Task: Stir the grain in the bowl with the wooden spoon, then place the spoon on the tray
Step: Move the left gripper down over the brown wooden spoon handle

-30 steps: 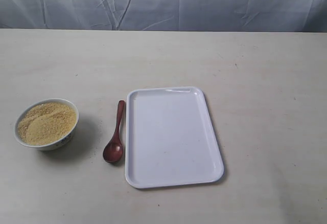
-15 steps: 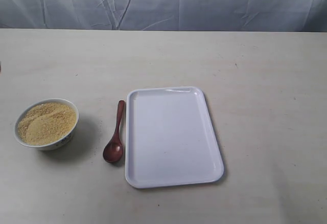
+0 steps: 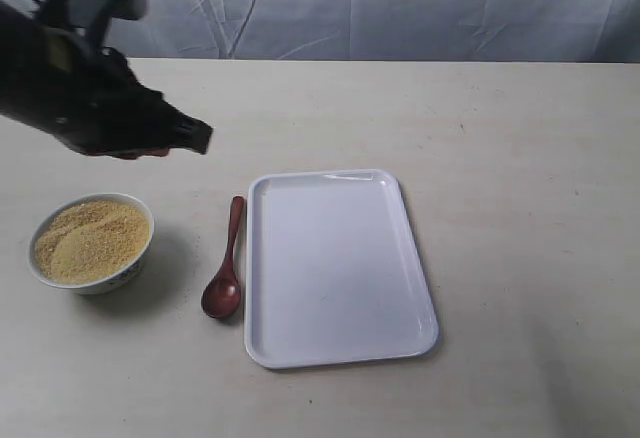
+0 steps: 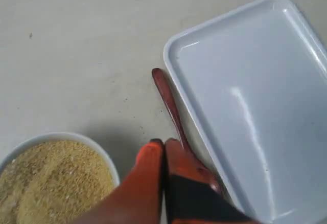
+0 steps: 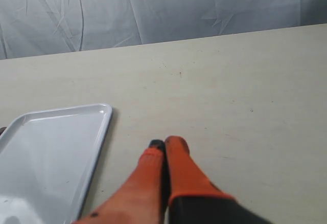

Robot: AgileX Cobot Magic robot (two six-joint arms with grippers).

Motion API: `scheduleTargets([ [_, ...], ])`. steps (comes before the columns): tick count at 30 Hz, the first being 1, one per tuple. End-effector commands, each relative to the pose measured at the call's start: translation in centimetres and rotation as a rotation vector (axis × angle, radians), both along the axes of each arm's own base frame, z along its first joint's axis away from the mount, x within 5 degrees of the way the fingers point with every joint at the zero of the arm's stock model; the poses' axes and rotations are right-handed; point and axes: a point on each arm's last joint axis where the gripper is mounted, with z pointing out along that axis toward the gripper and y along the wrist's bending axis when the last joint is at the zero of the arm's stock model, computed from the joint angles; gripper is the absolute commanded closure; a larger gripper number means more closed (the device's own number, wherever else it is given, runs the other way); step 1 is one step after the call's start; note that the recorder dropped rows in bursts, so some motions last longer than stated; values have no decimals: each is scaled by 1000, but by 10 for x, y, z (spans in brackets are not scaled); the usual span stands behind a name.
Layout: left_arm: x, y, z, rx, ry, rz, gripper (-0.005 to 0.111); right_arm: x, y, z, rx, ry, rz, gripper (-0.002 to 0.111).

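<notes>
The small white bowl (image 3: pixel 90 243) sits at the left of the table, heaped with yellow-tan grain (image 3: pixel 92 240). The dark red wooden spoon (image 3: pixel 226 263) lies on the table between the bowl and the white tray (image 3: pixel 340 266), handle pointing away, close along the tray's left rim. My left gripper (image 3: pixel 200 138) hangs above the table behind the bowl and spoon, shut and empty. In the left wrist view its orange fingers (image 4: pixel 164 143) are pressed together above the spoon (image 4: pixel 168 101), with the bowl (image 4: pixel 56 175) and tray (image 4: pixel 255 106) to either side. My right gripper (image 5: pixel 164 143) is shut, empty, over bare table beside the tray (image 5: pixel 51 152).
A pale tabletop (image 3: pixel 520 158) stretches around the objects, and a wrinkled grey cloth backdrop (image 3: pixel 400 8) closes off its far edge. The right arm does not show in the exterior view.
The left arm has swung into the exterior view from the upper left, now hanging behind the bowl and spoon. Bowl, spoon and tray have not moved.
</notes>
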Motion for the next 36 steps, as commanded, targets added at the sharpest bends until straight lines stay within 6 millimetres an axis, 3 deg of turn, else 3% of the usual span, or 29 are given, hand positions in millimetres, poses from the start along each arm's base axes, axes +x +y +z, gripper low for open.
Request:
scheduleTargets([
  [1,16,-34,-28,86,14,10,107,0,0,1,0,-17,-5,108],
  [7,32,-49,-63,80,70,25,107,0,0,1,0,-17,-5,108],
  [17,35,-59,-90,-23,186,160,106,0,0,0,-1,-15,-5,108],
  [23,38,-59,-99,6,187,167,89,0,0,0,-1,-15,-5,108],
  [25,39,-59,-105,20,191,178,74,0,0,0,-1,-15,-5,108],
  [27,40,-59,-115,51,216,179,67,0,0,0,-1,-15,-5,108],
  [36,42,-57,-129,117,227,157,66,0,0,1,0,-17,-5,108],
])
